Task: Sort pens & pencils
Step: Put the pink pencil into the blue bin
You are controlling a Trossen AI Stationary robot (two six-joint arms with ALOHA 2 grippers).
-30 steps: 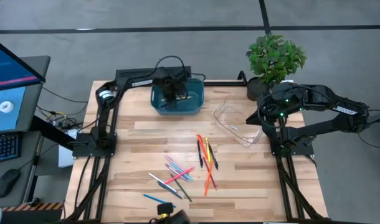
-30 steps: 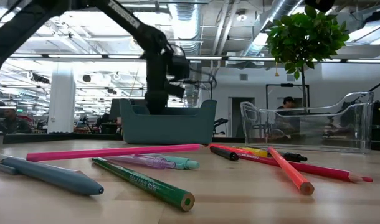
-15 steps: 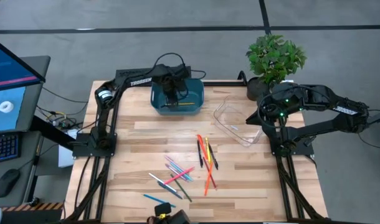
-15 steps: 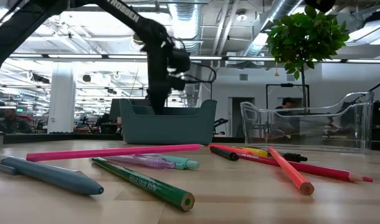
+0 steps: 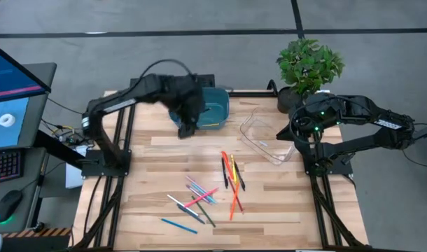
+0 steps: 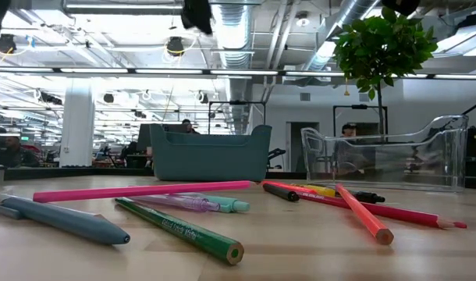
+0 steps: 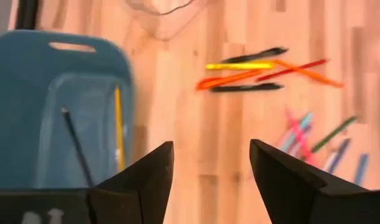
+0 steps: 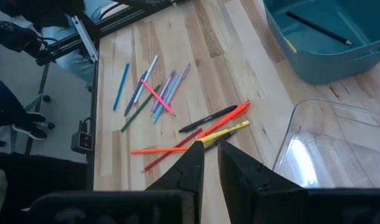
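Hovering spread and empty beside the teal bin point(image 5: 208, 110), the left gripper point(image 5: 186, 129) is above the surface point(image 5: 157, 168). Pens and pencils point(image 5: 212, 187) lie scattered mid-surface; two point(image 7: 96, 134) rest inside the bin. Right gripper point(image 8: 207, 163) waits pressed nearly together near the clear tray point(image 5: 264, 137).

Your left arm's dark two-finger gripper point(image 5: 186, 130) hangs raised with its fingers spread wide and nothing between them. Your right arm's dark gripper point(image 5: 298, 126) sits folded at the far right, fingers nearly together.
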